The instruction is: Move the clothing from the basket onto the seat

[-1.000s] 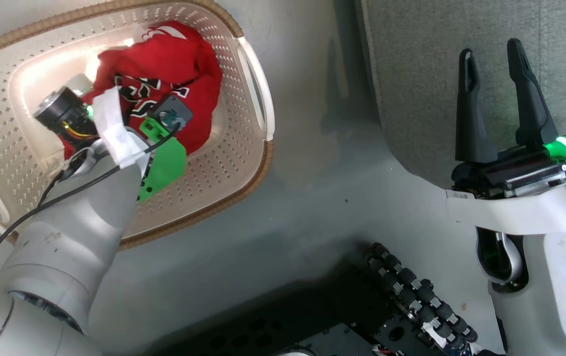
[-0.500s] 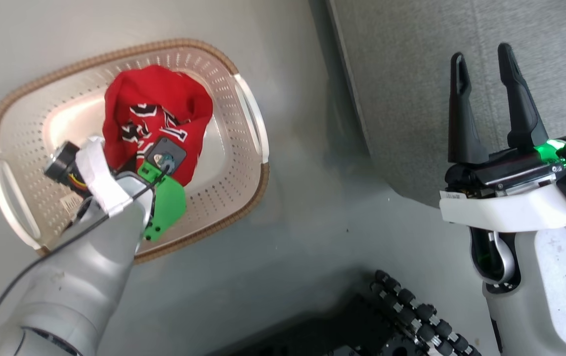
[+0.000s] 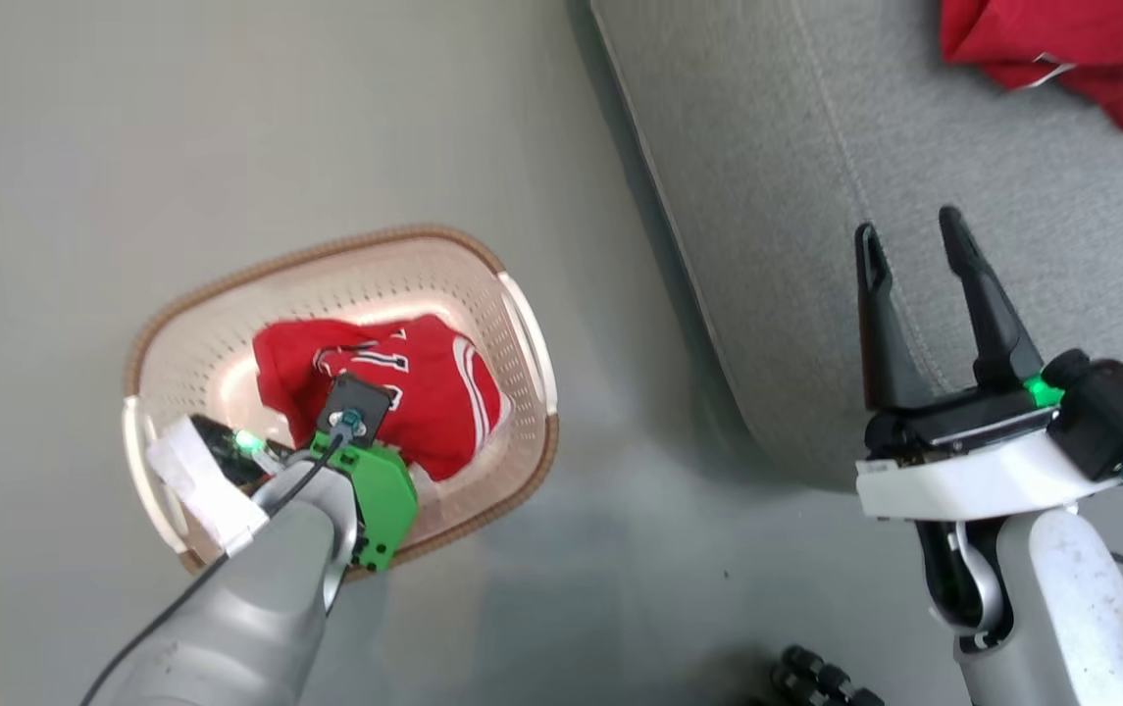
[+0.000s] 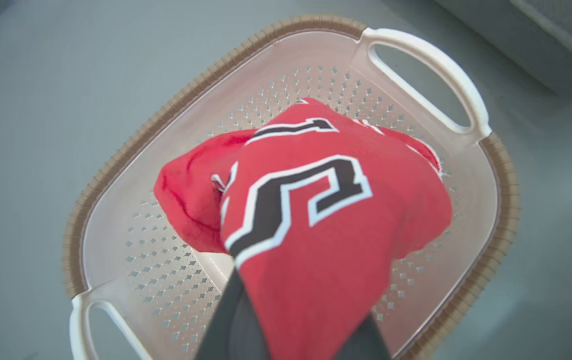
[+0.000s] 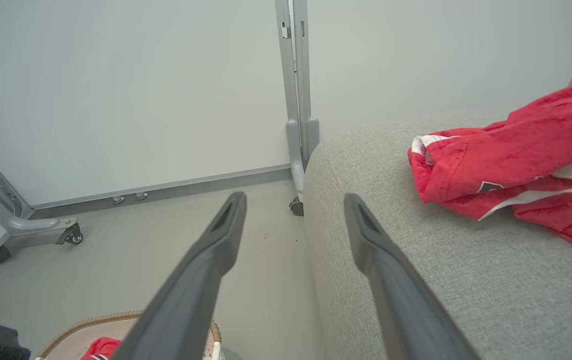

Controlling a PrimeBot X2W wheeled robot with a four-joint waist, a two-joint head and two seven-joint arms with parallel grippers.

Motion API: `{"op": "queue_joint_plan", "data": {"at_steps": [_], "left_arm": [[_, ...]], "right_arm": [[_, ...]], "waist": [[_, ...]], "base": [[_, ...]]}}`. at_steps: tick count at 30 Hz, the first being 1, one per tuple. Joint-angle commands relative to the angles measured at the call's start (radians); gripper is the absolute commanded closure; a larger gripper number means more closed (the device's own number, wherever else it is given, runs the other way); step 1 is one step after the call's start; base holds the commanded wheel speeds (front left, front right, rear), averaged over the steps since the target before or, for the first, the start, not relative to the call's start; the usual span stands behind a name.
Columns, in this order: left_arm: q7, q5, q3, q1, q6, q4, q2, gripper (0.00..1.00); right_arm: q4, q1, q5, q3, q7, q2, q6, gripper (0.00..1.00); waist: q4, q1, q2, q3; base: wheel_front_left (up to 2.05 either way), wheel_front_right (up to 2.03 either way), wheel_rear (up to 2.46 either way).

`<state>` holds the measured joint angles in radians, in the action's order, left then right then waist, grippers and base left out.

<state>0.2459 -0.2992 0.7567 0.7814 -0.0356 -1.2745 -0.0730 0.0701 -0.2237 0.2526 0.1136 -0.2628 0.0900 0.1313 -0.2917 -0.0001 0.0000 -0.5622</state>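
A: Two red garments logged. The lettered garment (image 4: 315, 225) is inside the basket (image 4: 131, 215). The other garment (image 3: 1061, 49) lies crumpled on the seat (image 3: 777, 245), well apart from the basket.
B: Grip on the lettered one?
A: Left fingers (image 4: 228, 325) clenched on it. The cloth drapes over both of them and hides their tips.
B: Orientation?
A: In the left wrist view its long axis runs along the fingers, from the pinch outward toward the basket's upper-right handle. The black letters with white outline face up at the wrist camera. A smaller red fold bulges left of the main mass.
B: Clear of the basket bottom?
A: Cannot tell. From above, its outline lies within the rim.
B: Basket itself?
A: On the floor (image 3: 80, 147), near the seat, with a strip of floor between. In the head view its long axis runs handle to handle, lower left to upper right.
B: Right arm?
A: Right fingers (image 3: 880, 333) spread wide with nothing between them. They point up the head view over the seat's near edge. The seat's seam runs parallel to that edge.
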Motion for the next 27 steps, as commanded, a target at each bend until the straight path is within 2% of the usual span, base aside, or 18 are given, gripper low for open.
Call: {"op": "queue_joint_plan", "data": {"at_steps": [1,5,14,20,27], "left_arm": [[0.012,-0.015,-0.010,-0.035,-0.006,0.008,0.006,1.00],[0.021,-0.043,-0.034,-0.089,-0.011,0.054,0.011,1.00],[0.020,-0.029,-0.140,-0.232,-0.067,0.389,-0.057,1.00],[0.020,-0.001,-0.255,-0.335,-0.090,0.645,-0.097,1.00],[0.020,0.070,-0.378,-0.424,-0.100,0.936,-0.105,1.00]], "right_arm": [[-0.007,0.023,-0.002,0.003,-0.003,0.008,-0.001,0.00],[-0.021,0.056,-0.001,0.005,-0.003,0.013,-0.001,0.00],[-0.045,0.138,-0.005,0.014,-0.003,0.041,-0.001,0.00],[-0.048,0.176,-0.004,0.019,-0.003,0.048,-0.001,0.00],[-0.047,0.199,-0.004,0.021,-0.003,0.051,-0.001,0.00]], "waist": [[0.050,0.0001,0.0000,0.171],[0.066,0.0001,0.0000,0.267],[0.117,0.0001,0.0000,0.446],[0.138,0.0001,0.0000,0.516],[0.156,0.0001,0.0000,0.548]], "base": [[0.00,0.00,0.00],[0.00,0.00,0.00],[0.00,0.00,0.00],[0.00,0.00,0.00],[0.00,0.00,0.00]]}}
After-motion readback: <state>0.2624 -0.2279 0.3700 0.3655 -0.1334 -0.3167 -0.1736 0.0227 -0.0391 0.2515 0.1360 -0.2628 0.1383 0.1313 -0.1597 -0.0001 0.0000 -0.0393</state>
